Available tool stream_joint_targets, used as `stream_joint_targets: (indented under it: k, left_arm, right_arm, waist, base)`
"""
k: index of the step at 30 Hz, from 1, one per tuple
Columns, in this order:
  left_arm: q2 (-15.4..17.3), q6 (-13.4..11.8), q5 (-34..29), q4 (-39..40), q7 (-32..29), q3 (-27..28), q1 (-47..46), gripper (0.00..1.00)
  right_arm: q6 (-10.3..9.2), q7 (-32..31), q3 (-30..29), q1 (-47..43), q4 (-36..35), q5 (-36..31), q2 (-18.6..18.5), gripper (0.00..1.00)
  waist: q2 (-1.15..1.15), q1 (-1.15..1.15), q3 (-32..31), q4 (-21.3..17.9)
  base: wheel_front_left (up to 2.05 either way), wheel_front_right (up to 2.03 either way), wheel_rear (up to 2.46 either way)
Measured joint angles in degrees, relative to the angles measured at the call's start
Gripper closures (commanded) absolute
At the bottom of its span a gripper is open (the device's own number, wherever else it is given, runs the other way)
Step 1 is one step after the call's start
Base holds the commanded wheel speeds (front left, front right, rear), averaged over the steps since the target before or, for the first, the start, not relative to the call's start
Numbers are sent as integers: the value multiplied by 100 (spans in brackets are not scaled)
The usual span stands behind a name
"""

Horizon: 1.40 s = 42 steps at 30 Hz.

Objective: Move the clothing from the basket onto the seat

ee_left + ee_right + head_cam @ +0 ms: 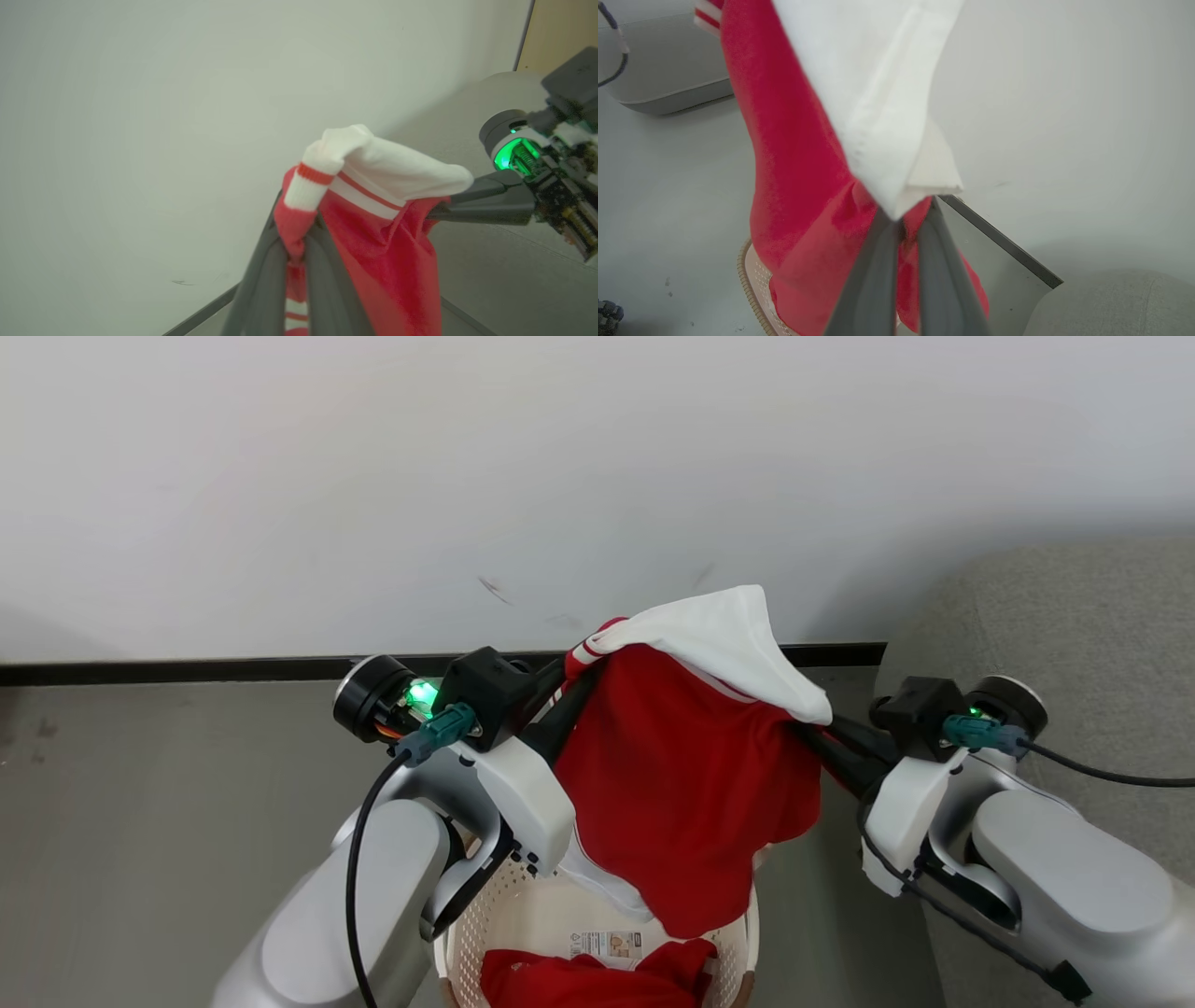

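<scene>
A red garment of the clothing (681,775) with a white panel (738,635) hangs stretched between my two grippers, above the basket (523,905). My left gripper (579,670) is shut on its red-and-white striped cuff (303,186); the left wrist view shows the gripper (299,245) pinching the cloth. At the garment's other end my right gripper (814,728) is shut on the fabric, its tips (909,219) under the white fold. More red clothing (579,980) lies in the basket beside a paper label (607,945). The grey seat (1055,635) is on the right.
A white wall with a dark baseboard (187,669) runs across the back. Grey floor (168,784) lies left of the basket. The basket's brown rim (746,275) shows under the hanging cloth, and the sofa's corner (1111,303) sits close to the right.
</scene>
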<state>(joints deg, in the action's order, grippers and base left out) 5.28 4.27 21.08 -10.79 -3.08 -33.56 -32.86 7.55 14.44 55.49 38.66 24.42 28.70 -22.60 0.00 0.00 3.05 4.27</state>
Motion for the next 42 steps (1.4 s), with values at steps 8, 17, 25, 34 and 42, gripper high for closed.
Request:
stream_joint_targets:
  k: [8, 17, 25, 34, 42]
  left_arm:
    - [-118, -9, 4, -196, 338, -76, 70, 0]
    - [-166, -8, 10, -383, 717, -164, 202, 0]
    - [-189, -8, 22, -477, 936, -234, 255, 0]
    - [-200, 13, 46, -592, 1135, -388, 414, 0]
    - [-225, 49, 71, -615, 1299, -497, 428, 0]
  right_arm:
    - [0, 1, -890, -308, -396, -187, -223, 100]
    - [0, 0, -1830, -611, -762, -442, -519, 100]
    - [0, 0, -2436, -959, -1087, -703, -704, 100]
    - [0, 0, -2863, -1317, -1407, -871, -871, 100]
    - [0, 1, -3186, -1687, -1714, -1032, -1011, 100]
  waist:
    - [0, 0, 16, -369]
    - [0, 0, 1, -806]
    - [0, 0, -56, -1183]
    - [0, 0, -142, -1607]
    - [0, 0, -220, -2065]
  base:
    - [0, 0, 0]
    - [0, 0, 0]
    - [0, 0, 0]
    - [0, 0, 0]
    - [0, 0, 0]
